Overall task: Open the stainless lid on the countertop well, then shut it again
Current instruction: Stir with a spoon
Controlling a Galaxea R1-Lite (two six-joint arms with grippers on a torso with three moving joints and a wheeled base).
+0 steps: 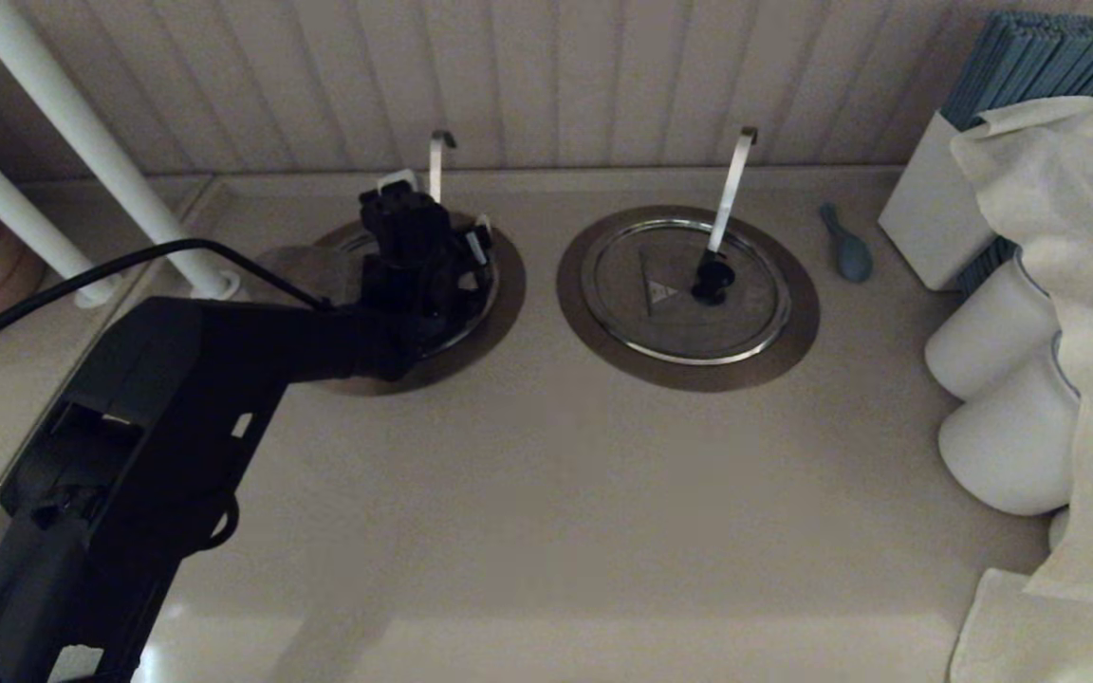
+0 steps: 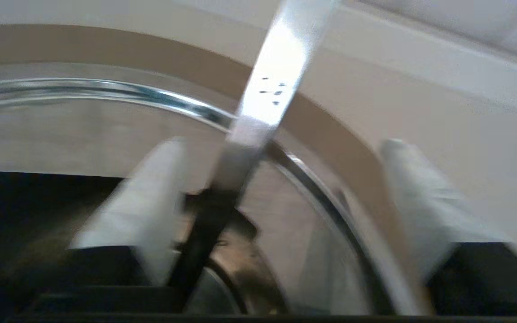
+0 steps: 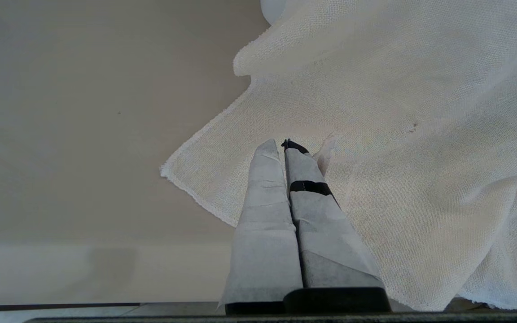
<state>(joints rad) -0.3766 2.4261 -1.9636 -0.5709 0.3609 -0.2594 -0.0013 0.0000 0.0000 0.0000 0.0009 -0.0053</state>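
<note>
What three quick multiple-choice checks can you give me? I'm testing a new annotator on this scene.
1. Where is the left tool?
A. Over the countertop well on the robot's left
B. Over the twin well
C. Beside the white jars

2. How many round wells are set in the counter?
A. One
B. Two
C. Three

3. How do the left tool's fingers stand?
A. Shut on a knob
B. Apart
C. Shut on a ladle handle

Key: 1 A, the head view shows it above that well. 2 B, two brown collars sit side by side. 3 B, the left wrist view shows a wide gap. The right tool is parked, shut, over a white cloth.
</note>
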